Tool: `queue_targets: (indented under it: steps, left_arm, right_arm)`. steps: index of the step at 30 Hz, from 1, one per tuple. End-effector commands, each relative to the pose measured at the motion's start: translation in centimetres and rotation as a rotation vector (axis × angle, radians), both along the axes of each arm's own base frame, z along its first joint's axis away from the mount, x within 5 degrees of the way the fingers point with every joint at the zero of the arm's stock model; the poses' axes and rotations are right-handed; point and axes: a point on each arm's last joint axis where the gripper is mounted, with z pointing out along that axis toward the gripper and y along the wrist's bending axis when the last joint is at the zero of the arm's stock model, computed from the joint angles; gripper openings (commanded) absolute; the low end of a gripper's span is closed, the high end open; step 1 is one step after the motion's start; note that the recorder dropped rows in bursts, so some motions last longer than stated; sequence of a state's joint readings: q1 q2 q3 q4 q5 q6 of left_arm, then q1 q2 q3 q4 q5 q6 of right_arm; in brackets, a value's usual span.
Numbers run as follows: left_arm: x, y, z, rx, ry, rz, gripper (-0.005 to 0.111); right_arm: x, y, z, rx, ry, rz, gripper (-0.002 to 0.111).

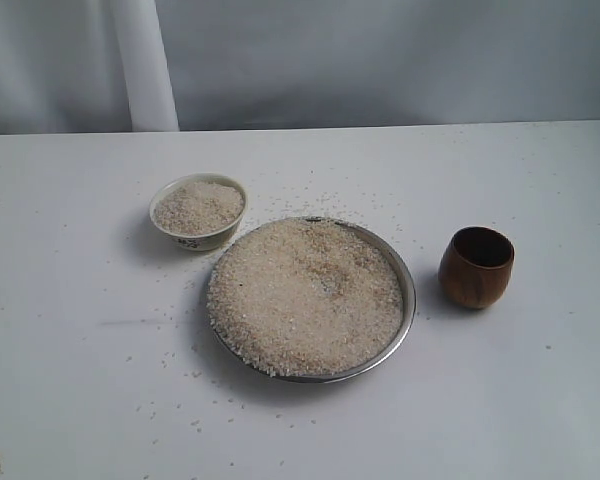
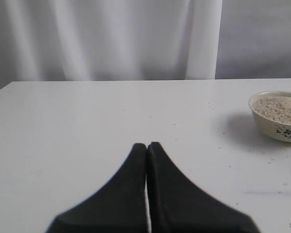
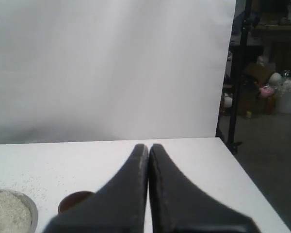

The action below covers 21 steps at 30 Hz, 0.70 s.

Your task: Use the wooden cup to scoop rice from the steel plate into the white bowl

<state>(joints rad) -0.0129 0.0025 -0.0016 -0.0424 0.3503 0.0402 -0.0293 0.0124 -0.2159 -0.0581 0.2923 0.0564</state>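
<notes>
On the white counter [image 1: 80, 380] stand three vessels: one steel plate [image 1: 410, 290], one white bowl [image 1: 202, 240] and one wooden cup [image 1: 476, 268]. Rice [image 1: 300, 295] lies heaped across nearly the whole plate, and more of it fills the bowl to its rim. Loose grains [image 1: 170, 355] are scattered over the counter around both dishes.

The bowl sits just beside the plate's far left edge; whether they touch I cannot tell. The cup stands upright to the right of the plate, apart from it by a small gap, its dark inside facing up.

Two grippers show, one in each wrist view, and neither appears in the exterior view. The left gripper [image 2: 146, 145] has its black fingers pressed together tip to tip; the bowl [image 2: 281, 131] stands ahead of it and off to one side, well apart, with bare counter between. The right gripper [image 3: 149, 146] is closed in the same way. The cup [image 3: 73, 200] lies near it, partly hidden behind one finger, with the plate's rim [image 3: 34, 213] just past it.

A white backdrop [image 1: 380, 60] hangs behind the counter.
</notes>
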Motion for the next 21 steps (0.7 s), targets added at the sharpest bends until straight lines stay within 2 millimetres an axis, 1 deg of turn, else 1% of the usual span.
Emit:
queue_targets:
  steps: [1, 5, 7, 12, 21]
  left_arm:
    - [0.0, 0.0, 0.0, -0.003, -0.007, -0.001, 0.0]
    - [0.0, 0.0, 0.0, -0.003, -0.007, -0.001, 0.0]
    - [0.0, 0.0, 0.0, -0.003, -0.007, -0.001, 0.0]
    - [0.0, 0.0, 0.0, -0.003, -0.007, -0.001, 0.0]
    - [0.0, 0.0, 0.0, -0.003, -0.007, -0.001, 0.0]
  right_arm:
    - [0.9, 0.0, -3.4, 0.018, 0.017, 0.001, 0.0]
    - [1.3, 0.0, -5.4, 0.01, 0.035, 0.003, 0.0]
    - [1.3, 0.0, -5.4, 0.01, 0.018, 0.004, 0.0]
    - [1.3, 0.0, -5.9, -0.001, 0.068, 0.0, 0.0]
    - [1.1, -0.1, -7.5, 0.007, 0.244, -0.009, 0.0]
